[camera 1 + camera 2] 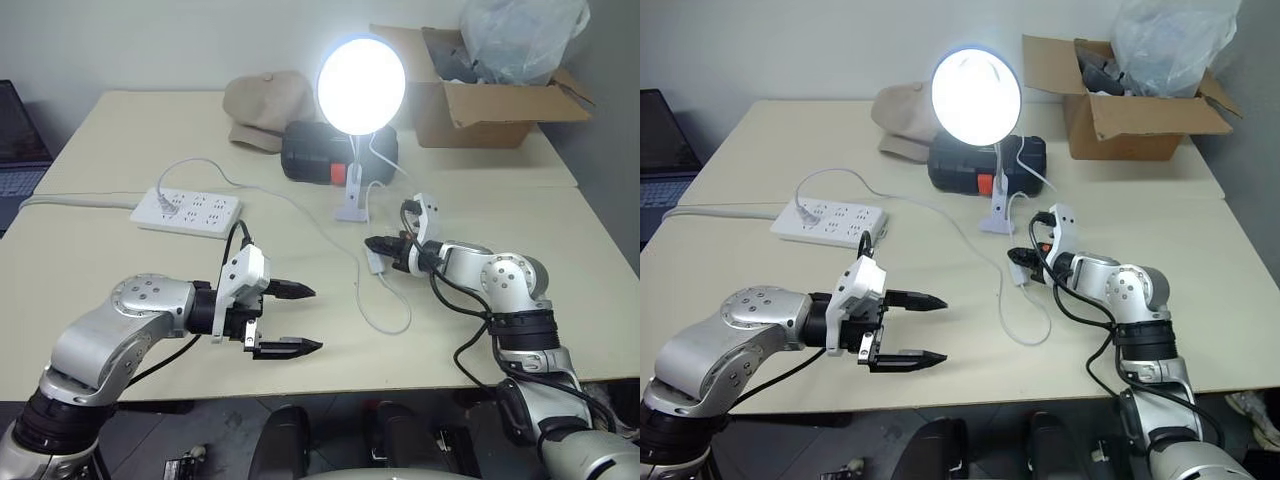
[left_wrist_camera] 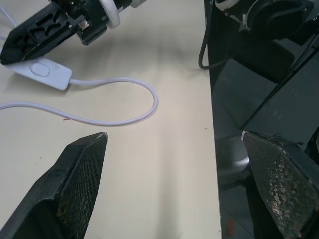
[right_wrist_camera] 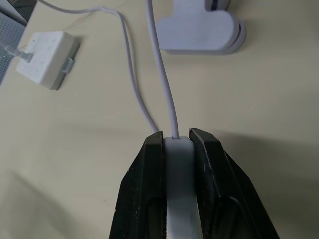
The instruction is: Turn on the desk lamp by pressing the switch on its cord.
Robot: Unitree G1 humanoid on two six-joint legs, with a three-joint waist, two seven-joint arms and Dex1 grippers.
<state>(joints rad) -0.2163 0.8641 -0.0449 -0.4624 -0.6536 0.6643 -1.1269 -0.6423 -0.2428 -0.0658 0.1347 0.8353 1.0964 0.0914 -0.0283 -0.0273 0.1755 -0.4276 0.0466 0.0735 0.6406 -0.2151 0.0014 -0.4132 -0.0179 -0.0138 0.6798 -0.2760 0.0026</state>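
My right gripper [image 3: 175, 140] pinches the small oblong white plastic switch [image 2: 42, 72]; the round blue-shaded desk lamp [image 1: 361, 86] glows. Left gripper [image 1: 297, 319] is spread wide. Next, I release.

White switch [image 2: 42, 72], white cord [image 2: 124, 107] (looped), beige table [image 1: 300, 350]

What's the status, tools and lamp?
Right tool shut on the switch. Left tool open, empty. Desk lamp lit. Nothing in the way.
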